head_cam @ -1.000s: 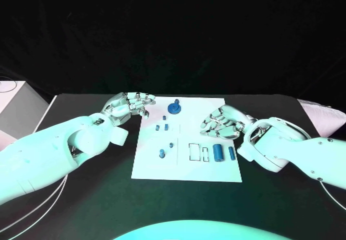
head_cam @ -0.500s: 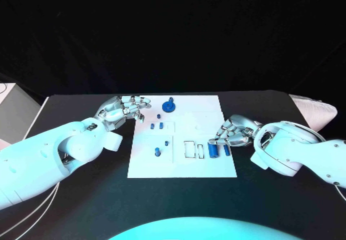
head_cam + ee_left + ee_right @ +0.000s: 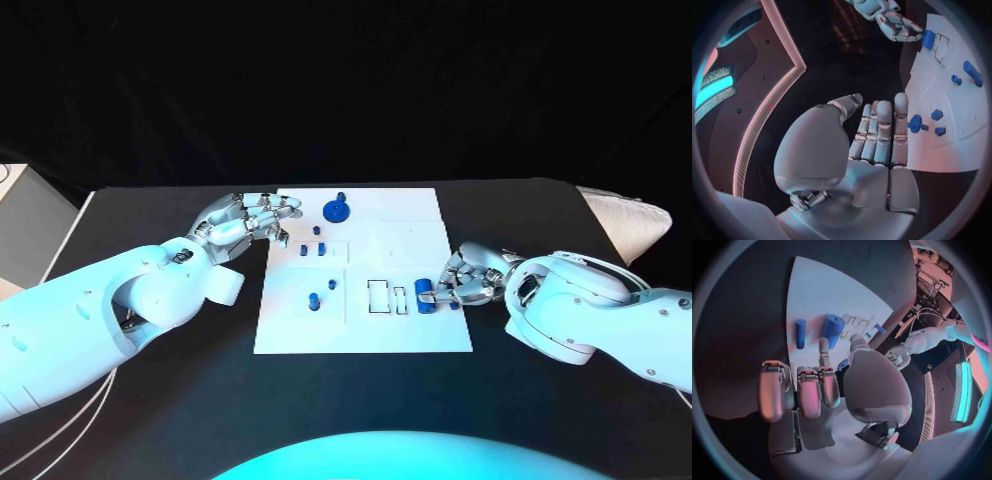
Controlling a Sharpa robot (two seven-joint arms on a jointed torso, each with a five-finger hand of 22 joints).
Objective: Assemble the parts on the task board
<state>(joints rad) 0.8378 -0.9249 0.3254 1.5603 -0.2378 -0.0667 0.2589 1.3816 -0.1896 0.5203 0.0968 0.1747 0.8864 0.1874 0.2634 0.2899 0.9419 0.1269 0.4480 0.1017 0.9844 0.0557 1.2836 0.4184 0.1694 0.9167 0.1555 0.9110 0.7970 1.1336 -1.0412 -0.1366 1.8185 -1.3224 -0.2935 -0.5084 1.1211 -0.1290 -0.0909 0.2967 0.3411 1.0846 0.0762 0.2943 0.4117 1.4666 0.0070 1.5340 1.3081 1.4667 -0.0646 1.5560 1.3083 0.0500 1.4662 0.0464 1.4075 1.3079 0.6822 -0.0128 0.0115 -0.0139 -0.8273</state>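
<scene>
Your white task board [image 3: 418, 335] lies mid-way on the black table [image 3: 173, 400], dark curtain behind. Blue parts sit on it: a round knobbed piece [image 3: 338, 210] near the far edge, two cylinders [image 3: 424, 294] by the right hand [image 3: 473, 276]. That hand's fingers curl down beside them; contact looks likely, but you can't confirm it. Left hand [image 3: 248, 220] hovers with fingers loosely extended, empty.

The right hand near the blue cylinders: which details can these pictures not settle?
- Head view: whether the right hand touches the blue cylinders; its fingers overlap them.
- Right wrist view: one fingertip reaches the large cylinder; contact unclear.
- Head view: the small parts are too small to identify.
</scene>
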